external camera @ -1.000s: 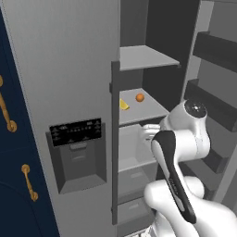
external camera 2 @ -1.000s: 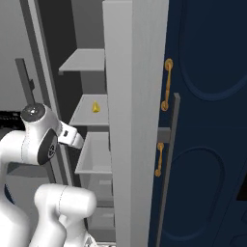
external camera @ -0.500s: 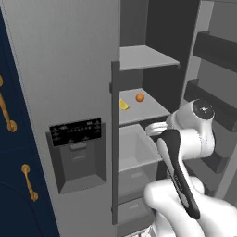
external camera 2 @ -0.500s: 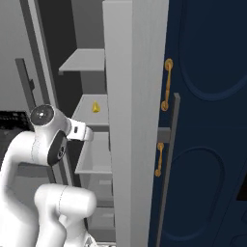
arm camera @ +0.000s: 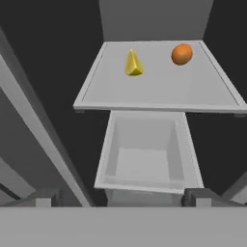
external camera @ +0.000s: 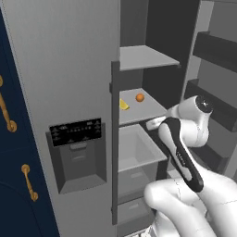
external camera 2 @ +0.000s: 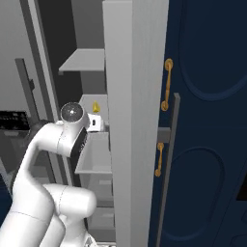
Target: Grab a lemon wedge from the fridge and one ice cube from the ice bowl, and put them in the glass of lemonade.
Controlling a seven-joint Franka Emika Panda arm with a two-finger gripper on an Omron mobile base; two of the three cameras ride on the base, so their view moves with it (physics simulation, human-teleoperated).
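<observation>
STEP: reach into fridge (external camera: 69, 69) | TARGET: lemon wedge (arm camera: 133, 64) upper centre, ahead of end effector (arm camera: 123, 197), left of orange item (arm camera: 182, 54) | END EFFECTOR: wide, empty

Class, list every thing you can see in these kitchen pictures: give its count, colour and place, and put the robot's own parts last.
fridge: one, grey steel, right door open
lemon wedge: one, yellow, middle shelf, left part
orange item: one, round, same shelf, right of the wedge
shelves: two, light grey, inside fridge
drawers: two, pale grey, the upper one pulled out under the middle shelf
cabinets: navy, brass handles, beside fridge
arm: one, white, before the fridge
tool: one, open, above the drawers
</observation>
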